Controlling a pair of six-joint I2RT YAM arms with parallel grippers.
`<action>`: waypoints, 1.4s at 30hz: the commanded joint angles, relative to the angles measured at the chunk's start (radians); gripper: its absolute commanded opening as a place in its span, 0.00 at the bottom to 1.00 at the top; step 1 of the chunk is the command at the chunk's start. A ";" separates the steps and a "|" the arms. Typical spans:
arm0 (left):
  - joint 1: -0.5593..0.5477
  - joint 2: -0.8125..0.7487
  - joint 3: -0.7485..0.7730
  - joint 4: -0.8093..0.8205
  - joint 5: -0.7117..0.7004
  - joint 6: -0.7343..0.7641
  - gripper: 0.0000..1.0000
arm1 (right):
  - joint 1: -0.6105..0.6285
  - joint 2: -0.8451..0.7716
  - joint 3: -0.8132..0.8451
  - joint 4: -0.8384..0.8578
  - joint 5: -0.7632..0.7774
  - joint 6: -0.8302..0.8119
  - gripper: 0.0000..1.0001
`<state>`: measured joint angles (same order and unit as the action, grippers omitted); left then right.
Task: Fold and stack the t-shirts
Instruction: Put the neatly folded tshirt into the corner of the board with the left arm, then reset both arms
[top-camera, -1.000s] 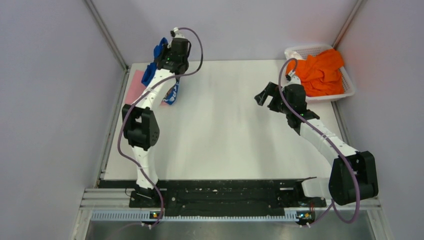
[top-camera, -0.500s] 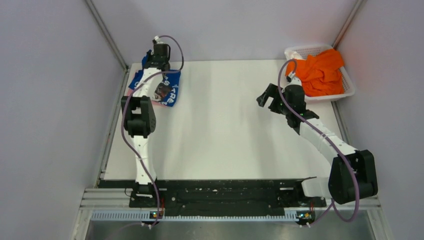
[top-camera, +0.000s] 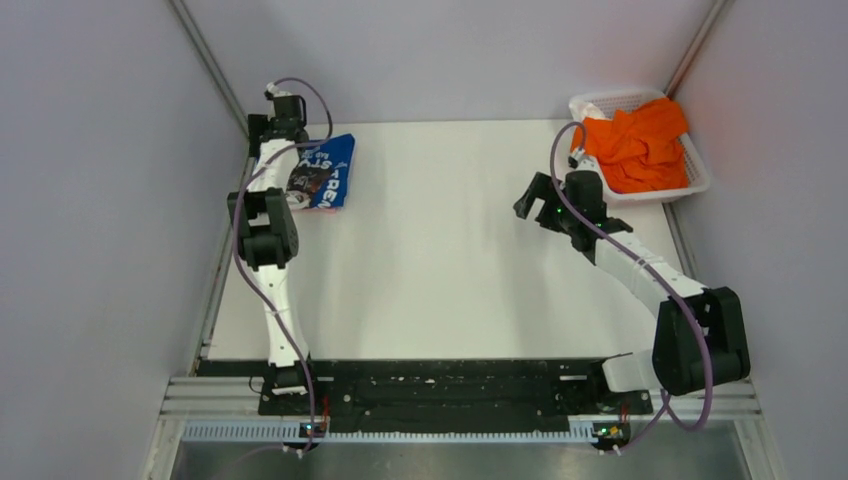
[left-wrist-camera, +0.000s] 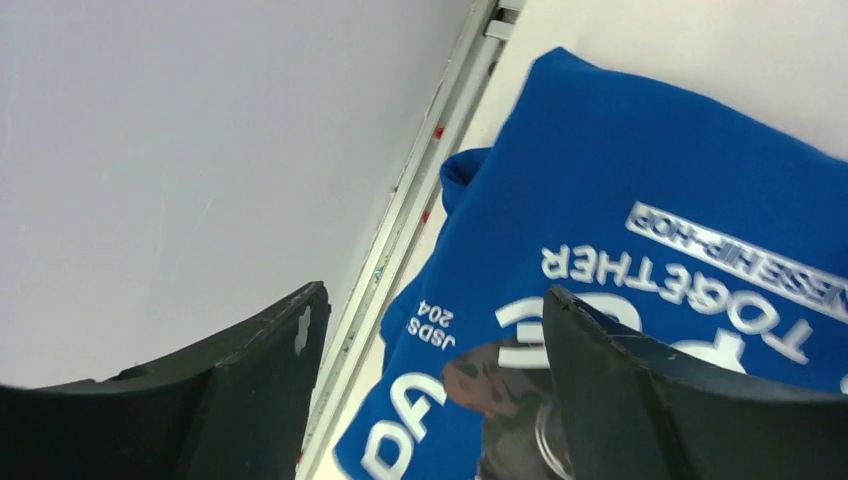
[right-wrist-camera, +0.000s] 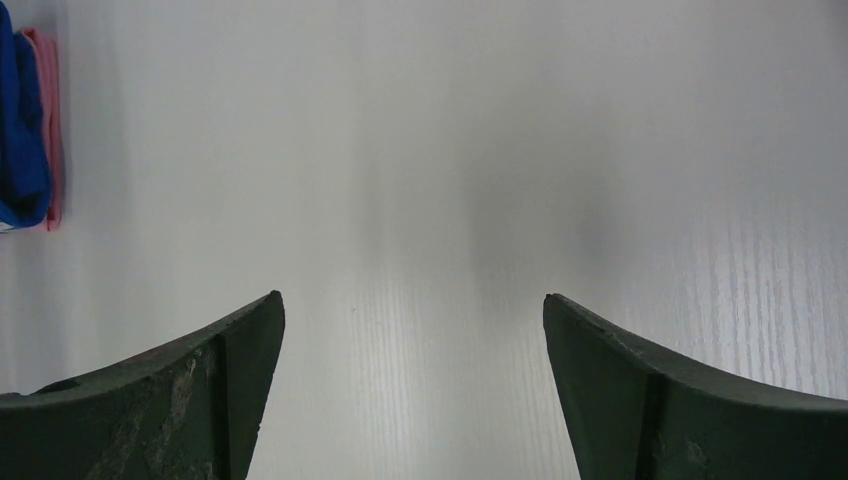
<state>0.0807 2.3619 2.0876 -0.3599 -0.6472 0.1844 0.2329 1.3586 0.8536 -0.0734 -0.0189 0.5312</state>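
The blue tee lay folded at the far left corner of the counter, on top of the pink tee. The orange tee was heaped in the basket at the far right. The left tool was held spread over the blue tee's edge with nothing gripped, and the right tool was held spread and empty over bare counter.

The step was judged to be the release onto the stack. It would be done well if the left tool were lifted straight up, so that no fold was dragged open. The orange tee would best be taken by a single layer near its top, so that the basket was not pulled along.

Only a sliver of the pink tee was seen, so the stack's alignment could not be judged. Part of the blue tee was covered by the left arm in the top view. No collar or sleeve could be made out in the orange heap
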 joint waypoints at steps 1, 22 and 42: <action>0.038 0.021 0.082 -0.008 -0.030 -0.120 0.91 | -0.008 0.004 0.054 0.011 0.005 -0.008 0.99; -0.148 -0.816 -0.716 0.100 0.512 -0.607 0.99 | -0.008 -0.318 -0.168 -0.081 0.114 0.092 0.99; -0.510 -1.338 -1.399 0.190 0.382 -0.718 0.99 | -0.007 -0.691 -0.513 -0.098 0.147 0.249 0.99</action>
<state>-0.4324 1.0821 0.6975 -0.1955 -0.2176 -0.5259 0.2325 0.7136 0.3378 -0.2176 0.1123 0.7631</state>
